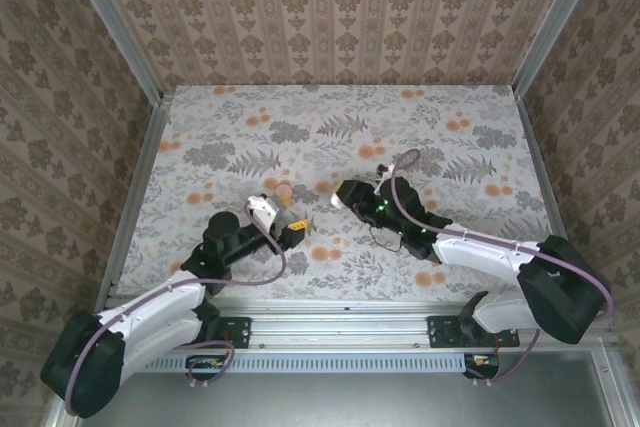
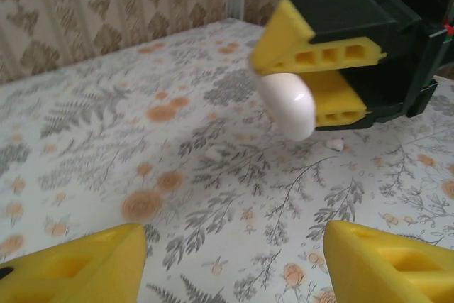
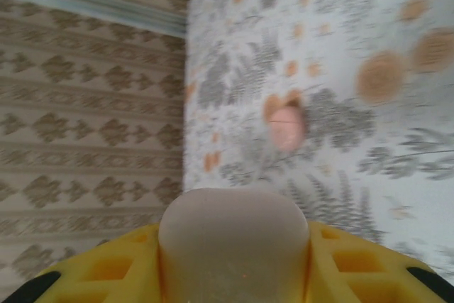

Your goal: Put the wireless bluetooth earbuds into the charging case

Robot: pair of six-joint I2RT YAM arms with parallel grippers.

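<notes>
My right gripper (image 1: 340, 196) pinches the glossy white pebble-shaped plastic case (image 2: 287, 108) aloft, presumably presenting it to my spread left gripper (image 2: 234, 260).

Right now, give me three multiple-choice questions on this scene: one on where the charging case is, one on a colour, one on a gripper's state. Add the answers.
1. Where is the charging case?
A. in the left gripper
B. in the right gripper
C. lying loose on the table

2. What colour are the gripper fingers?
A. blue
B. red
C. yellow

3. What state is the left gripper in?
A. open, holding nothing
B. shut on the charging case
C. shut on nothing, fingers pressed together

Answers:
1 B, since the white case sits clamped between the right gripper's two fingers.
2 C, as both wrist views show bright yellow fingers.
3 A, because its fingers stand wide apart with just the table between them.
</notes>
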